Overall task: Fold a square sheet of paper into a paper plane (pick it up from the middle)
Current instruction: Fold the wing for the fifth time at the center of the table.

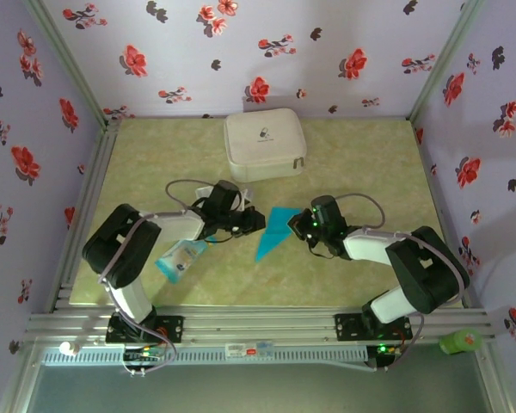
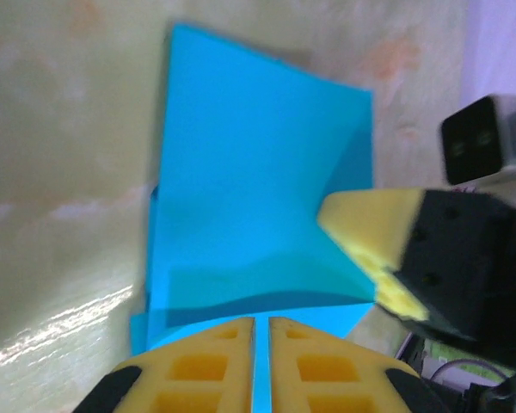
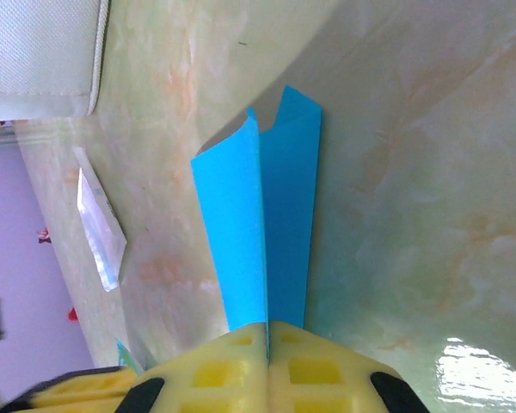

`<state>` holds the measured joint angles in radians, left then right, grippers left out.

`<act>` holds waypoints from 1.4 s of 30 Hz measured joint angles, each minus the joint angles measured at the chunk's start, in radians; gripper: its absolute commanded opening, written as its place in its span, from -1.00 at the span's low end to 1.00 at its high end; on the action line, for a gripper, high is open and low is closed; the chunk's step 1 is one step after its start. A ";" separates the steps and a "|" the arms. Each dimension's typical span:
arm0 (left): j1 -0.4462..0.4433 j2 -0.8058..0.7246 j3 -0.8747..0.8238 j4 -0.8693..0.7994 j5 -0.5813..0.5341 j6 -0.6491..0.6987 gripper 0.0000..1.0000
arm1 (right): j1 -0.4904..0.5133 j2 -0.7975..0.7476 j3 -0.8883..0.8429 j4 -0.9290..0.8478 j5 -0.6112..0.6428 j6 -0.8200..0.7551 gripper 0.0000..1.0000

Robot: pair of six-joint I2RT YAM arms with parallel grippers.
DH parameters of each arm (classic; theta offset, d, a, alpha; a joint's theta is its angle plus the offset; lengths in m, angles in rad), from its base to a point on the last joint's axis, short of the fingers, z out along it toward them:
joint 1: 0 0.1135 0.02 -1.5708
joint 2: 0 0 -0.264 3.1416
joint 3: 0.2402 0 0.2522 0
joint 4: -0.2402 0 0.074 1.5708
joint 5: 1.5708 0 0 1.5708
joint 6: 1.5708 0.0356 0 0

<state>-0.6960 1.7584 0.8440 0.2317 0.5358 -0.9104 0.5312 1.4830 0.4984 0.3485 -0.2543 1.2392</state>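
At centre of pale green marbled surface (image 1: 353,155) | thin bright blue paper sheet (image 1: 273,231), partly folded, held from one side | left fingers (image 2: 202,366) nearly shut above it, holding nothing | right fingers (image 3: 215,370) clenched on upright crease, likely sharpening the fold.

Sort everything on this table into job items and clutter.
Job: bright blue part-folded paper sheet, pinched by right gripper.
Clutter: white zipped fabric case; pale blue-and-white plastic packet; small whitish translucent square.
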 measured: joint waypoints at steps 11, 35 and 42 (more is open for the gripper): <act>-0.026 0.108 0.000 0.022 0.016 -0.019 -0.76 | 0.000 0.000 -0.011 0.001 -0.019 -0.018 -0.59; -0.061 -0.062 -0.013 -0.078 -0.147 0.109 -0.17 | -0.102 0.008 -0.001 -0.034 -0.180 -0.140 -1.00; -0.235 -0.155 0.054 -0.240 -0.377 0.308 0.11 | -0.102 0.007 -0.002 -0.006 -0.180 -0.082 -1.00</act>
<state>-0.9306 1.6032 0.8978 -0.0086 0.1589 -0.6022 0.4290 1.4902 0.4961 0.3424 -0.4339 1.1572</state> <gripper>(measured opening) 0.493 0.047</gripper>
